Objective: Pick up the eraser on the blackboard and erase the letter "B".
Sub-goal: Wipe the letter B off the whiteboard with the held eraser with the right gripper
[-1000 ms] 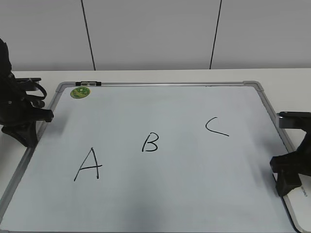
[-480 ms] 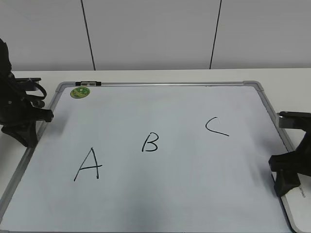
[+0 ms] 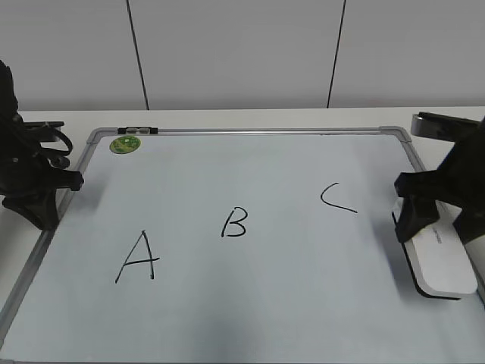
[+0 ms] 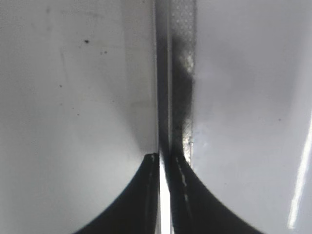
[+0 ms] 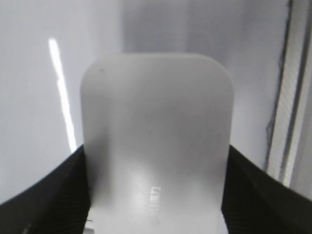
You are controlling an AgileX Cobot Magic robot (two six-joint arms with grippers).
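Observation:
The blackboard point(image 3: 250, 131) lies flat on the table, and its frame shows in the right wrist view point(image 5: 287, 97). The small black letter "B" point(image 3: 234, 222) is at its middle. My right gripper point(image 3: 433, 216) is shut on the white eraser point(image 3: 441, 262) over the board's right side, right of the "C" point(image 3: 337, 198). In the right wrist view the eraser point(image 5: 156, 122) fills the space between both fingers point(image 5: 156, 151). It is lifted clear of the board. My left gripper point(image 3: 38, 208) is shut and empty at the board's left edge point(image 4: 165, 158).
A larger black "A" point(image 3: 138, 258) is left of the "B". A round green sticker point(image 3: 125, 144) sits at the board's far left corner. A grey panelled wall stands behind the white table.
My right gripper has moved from the board's front right corner back and to the left, carrying the eraser, which now shows more fully. The left arm has not moved.

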